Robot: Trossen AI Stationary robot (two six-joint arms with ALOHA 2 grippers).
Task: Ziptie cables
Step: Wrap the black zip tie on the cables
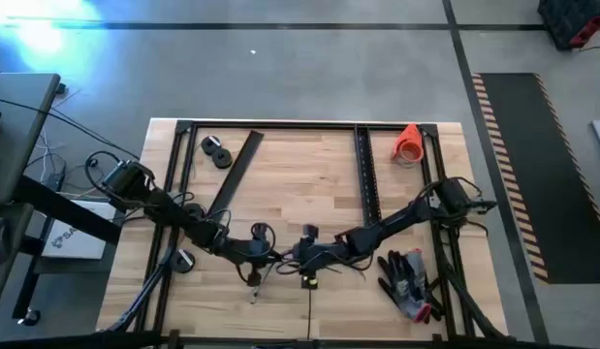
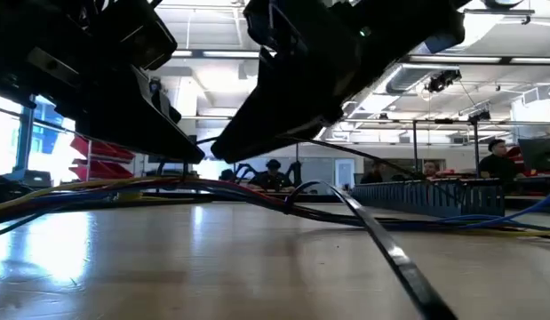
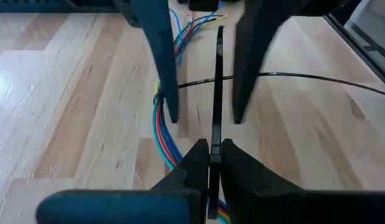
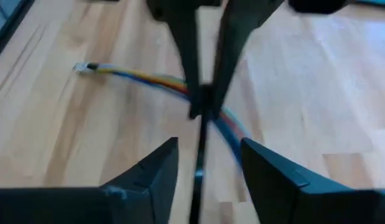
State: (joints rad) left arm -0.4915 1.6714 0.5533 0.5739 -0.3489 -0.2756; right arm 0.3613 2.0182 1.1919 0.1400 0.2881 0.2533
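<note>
Both wrist views show the left gripper pinching a zip tie (right gripper gapes) over the cables.

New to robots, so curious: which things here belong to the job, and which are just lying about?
In use: thin multicoloured wires; thin black plastic zip tie, pinched by left end effector; right end effector, open.
Lying about: orange cone; grey-red gloves; flat black strip.
</note>
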